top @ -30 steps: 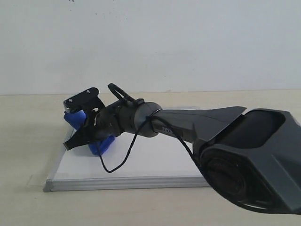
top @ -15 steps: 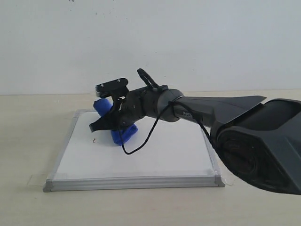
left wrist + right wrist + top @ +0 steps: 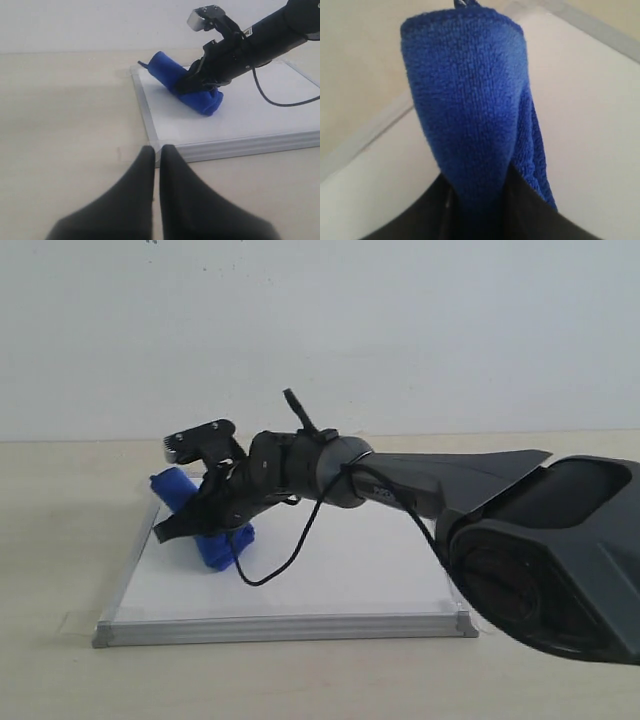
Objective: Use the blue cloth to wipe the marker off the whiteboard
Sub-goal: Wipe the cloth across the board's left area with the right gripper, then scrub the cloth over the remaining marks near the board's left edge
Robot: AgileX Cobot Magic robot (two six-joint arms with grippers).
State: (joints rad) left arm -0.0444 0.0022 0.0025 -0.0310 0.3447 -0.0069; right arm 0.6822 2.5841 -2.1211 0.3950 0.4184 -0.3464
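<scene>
The whiteboard (image 3: 340,570) lies flat on the table, with its silver frame (image 3: 235,147) nearest the left wrist camera. My right gripper (image 3: 200,520) reaches across to the board's left side and is shut on the blue cloth (image 3: 200,515), pressing it on the board near the left frame edge. The cloth (image 3: 470,100) fills the right wrist view between the dark fingers (image 3: 420,215). In the left wrist view the cloth (image 3: 187,85) sits under the right arm. No marker line shows on the board. My left gripper (image 3: 156,152) hovers shut over the table, well back from the board's near corner, empty.
The tan table (image 3: 60,540) surrounds the board. A black cable (image 3: 270,565) hangs from the right arm over the board. The right arm's big dark housing (image 3: 550,550) covers the board's right end. A white wall (image 3: 320,330) stands behind.
My right gripper swept the cloth right, then back left; it now sits near the left frame edge. A small dark mark seen half a second ago is now covered or gone.
</scene>
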